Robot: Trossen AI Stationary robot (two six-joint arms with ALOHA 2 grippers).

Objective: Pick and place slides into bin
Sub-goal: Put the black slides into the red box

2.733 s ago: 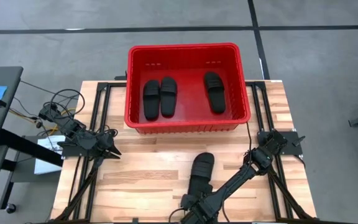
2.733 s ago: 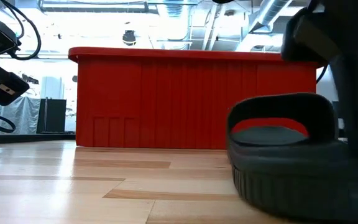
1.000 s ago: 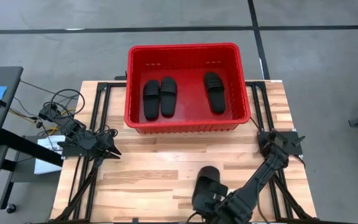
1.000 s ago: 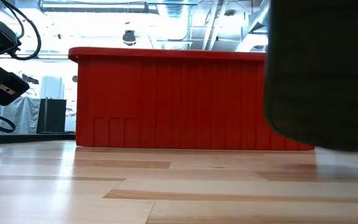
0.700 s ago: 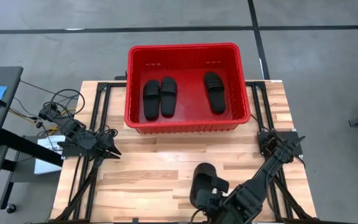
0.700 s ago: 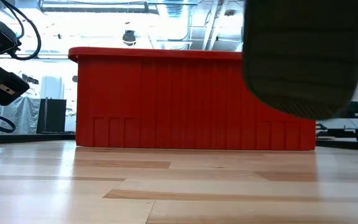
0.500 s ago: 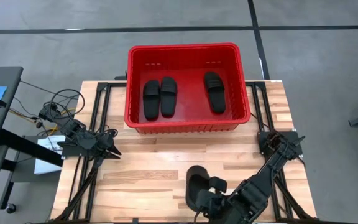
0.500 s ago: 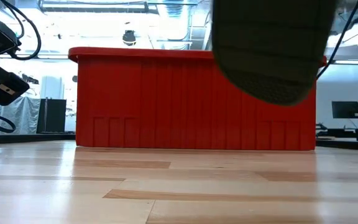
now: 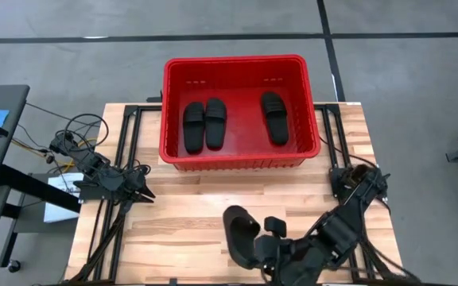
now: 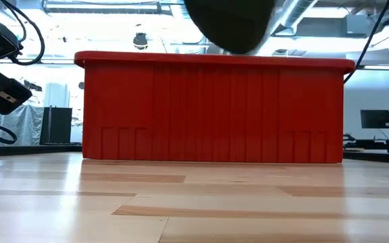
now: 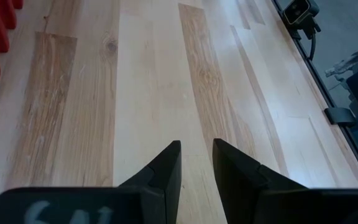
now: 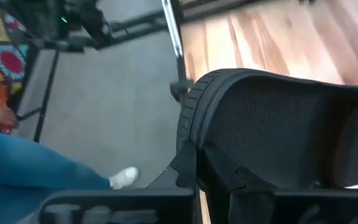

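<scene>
The red bin (image 9: pixel 241 62) stands at the table's far middle. Three black slides lie flat on its floor: two side by side on the left (image 9: pixel 195 127) (image 9: pixel 215 123) and one on the right (image 9: pixel 274 117). My right gripper (image 9: pixel 264 245) is near the table's front edge, shut on the fourth black slide (image 9: pixel 241 232). In the low view the slide's free end (image 10: pixel 229 23) hangs above the bin's rim height. My left gripper (image 9: pixel 144 194) waits part open and empty at the table's left side. My right gripper pinches the slide's rounded heel end (image 12: pixel 190 134) between its two fingers (image 12: pixel 227 177), with the dotted footbed (image 12: pixel 272 130) facing the camera. The fingers come from the table's near right side. The slide is lifted clear of the table, its strap end pointing to the far left.
Bare wooden table (image 9: pixel 189 214) lies between the bin and the front edge. Black frame rails (image 9: pixel 126 159) run along both sides of the table. A person's blue trouser leg and white shoe (image 12: pixel 122 178) show on the floor beyond the table's edge.
My right gripper has risen with the slide. The slide has climbed in the low view from in front of the bin's right wall to above its rim. Its free end has swung to the left.
</scene>
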